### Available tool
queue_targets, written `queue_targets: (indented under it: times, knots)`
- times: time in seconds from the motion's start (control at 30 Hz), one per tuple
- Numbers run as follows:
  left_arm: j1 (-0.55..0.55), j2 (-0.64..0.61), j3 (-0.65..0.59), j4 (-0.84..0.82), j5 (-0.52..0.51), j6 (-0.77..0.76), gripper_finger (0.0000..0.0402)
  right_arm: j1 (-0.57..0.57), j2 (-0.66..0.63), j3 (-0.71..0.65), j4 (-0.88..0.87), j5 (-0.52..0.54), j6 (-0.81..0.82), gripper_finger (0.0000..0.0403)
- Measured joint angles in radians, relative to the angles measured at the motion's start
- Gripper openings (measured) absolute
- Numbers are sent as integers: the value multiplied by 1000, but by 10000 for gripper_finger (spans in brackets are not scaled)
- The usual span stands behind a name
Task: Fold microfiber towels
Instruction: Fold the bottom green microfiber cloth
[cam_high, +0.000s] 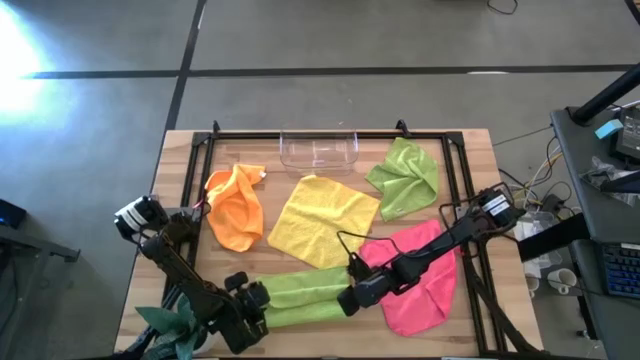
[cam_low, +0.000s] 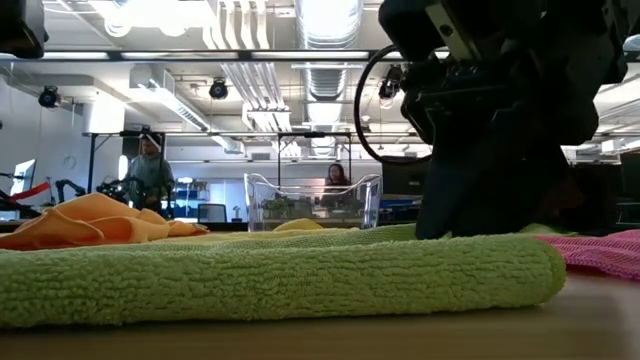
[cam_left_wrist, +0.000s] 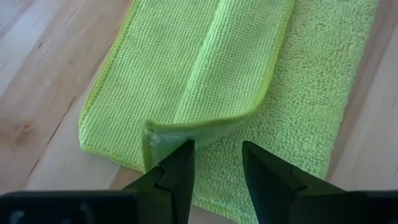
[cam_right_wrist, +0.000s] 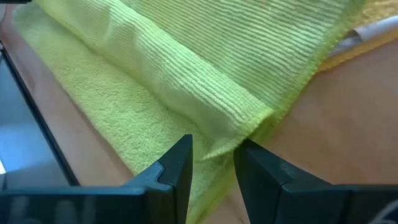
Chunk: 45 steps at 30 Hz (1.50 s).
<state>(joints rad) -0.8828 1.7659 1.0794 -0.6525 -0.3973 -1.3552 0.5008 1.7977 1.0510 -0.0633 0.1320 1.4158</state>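
Wooden tabletop (cam_high: 175, 215) held five bright towels and a clear plastic tray (cam_high: 319, 150) at its far edge. Behind the tabletop, the low view showed a big room with two people far off. A folded lime green towel (cam_high: 300, 296) lay as a long strip along the near edge, with one gripper at each end of it. The left gripper (cam_high: 255, 300) was at one end, and in its wrist view a curled-up corner of the towel (cam_left_wrist: 205, 93) sat just ahead of its fingers (cam_left_wrist: 180, 171), which stood a little apart with the raised fold right at their tips. The right gripper (cam_high: 352, 297) was at the other end, and its fingers (cam_right_wrist: 180, 168) were still partly open with the towel's (cam_right_wrist: 186, 81) folded edge between them. A pink towel (cam_high: 425, 285) lay under the right arm, just beside that end of the strip. A yellow towel (cam_high: 320, 220) lay flat beyond both sets of fingers, in the middle. An orange towel (cam_high: 235, 208) sat bunched up beyond the left fingers, and a second lime green towel (cam_high: 405, 177) sat crumpled beyond the right fingers, near the tray.
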Motion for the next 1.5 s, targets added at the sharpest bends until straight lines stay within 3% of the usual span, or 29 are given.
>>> queue_targets:
  times: [0.2,0.43,0.57,0.73,1.03,1.5]
  knots:
    - [2,-1,0,-1,0,0,118,-4,2,9,-1,1,2,98]
    - [9,-1,0,-7,-1,0,118,-6,0,8,-5,11,3,31]
    - [11,-2,0,-15,-2,0,118,-10,-10,14,-5,30,-3,11]
    - [13,-9,0,-36,-3,-4,118,-20,-12,40,-5,38,-28,9]
    - [19,-54,0,-229,-7,-138,118,-36,-14,57,-16,116,-21,9]
    - [16,-103,53,-175,-5,-129,118,-38,-13,55,-76,260,148,9]
